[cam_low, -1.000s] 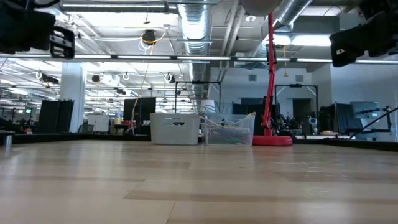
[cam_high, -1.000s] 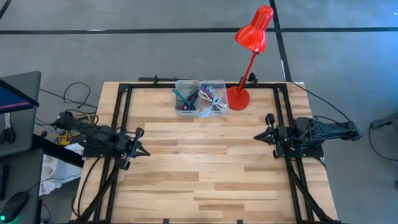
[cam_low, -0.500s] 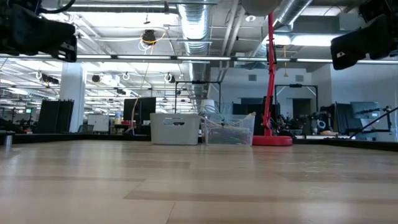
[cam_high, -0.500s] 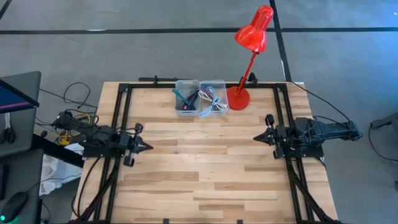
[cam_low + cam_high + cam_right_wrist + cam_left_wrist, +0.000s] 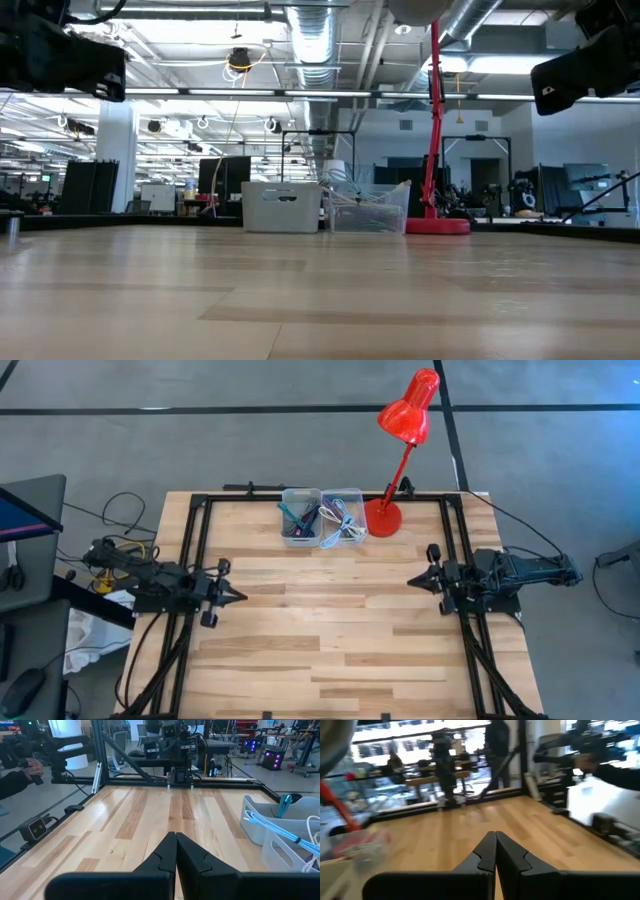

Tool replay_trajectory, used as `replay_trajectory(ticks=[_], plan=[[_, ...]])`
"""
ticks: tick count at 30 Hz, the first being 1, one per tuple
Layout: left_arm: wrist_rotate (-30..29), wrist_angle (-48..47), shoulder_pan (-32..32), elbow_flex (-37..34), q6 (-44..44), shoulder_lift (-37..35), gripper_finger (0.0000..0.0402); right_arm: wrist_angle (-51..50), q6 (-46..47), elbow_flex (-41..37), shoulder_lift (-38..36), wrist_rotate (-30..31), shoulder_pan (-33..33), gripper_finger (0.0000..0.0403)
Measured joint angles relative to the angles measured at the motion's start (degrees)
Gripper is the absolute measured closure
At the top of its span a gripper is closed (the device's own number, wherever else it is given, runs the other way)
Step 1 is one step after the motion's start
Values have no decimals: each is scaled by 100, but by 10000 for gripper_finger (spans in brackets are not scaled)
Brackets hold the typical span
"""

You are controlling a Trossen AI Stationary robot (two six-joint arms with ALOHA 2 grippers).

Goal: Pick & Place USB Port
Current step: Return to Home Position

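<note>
Slight inward shift of the left gripper (image 5: 238,597) since a second ago; clenched on nothing, over the table's (image 5: 320,630) left side. Same clenched, empty state at the right gripper (image 5: 410,581), opposite. Charger cables (image 5: 303,515) inside the gray bin (image 5: 300,542) and the transparent bin (image 5: 346,541), at the far edge beside the red lamp (image 5: 383,517).

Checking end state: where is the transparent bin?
High view: the transparent bin sits at the table's far edge, between the gray bin and the red lamp.

Charger cables (image 5: 304,517) inside two bins (image 5: 298,541)
</note>
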Motion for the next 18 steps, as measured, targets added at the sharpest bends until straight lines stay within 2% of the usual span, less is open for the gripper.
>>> replay_trajectory(ticks=[7, 18], plan=[[-12, 3, 679, 0, 92, 1, 396, 2, 22, 0, 0, 107, 0, 403], [1348, -118, 2008, 0, 51, 1, 396, 6, -325, 2, -202, 664, 0, 403]])
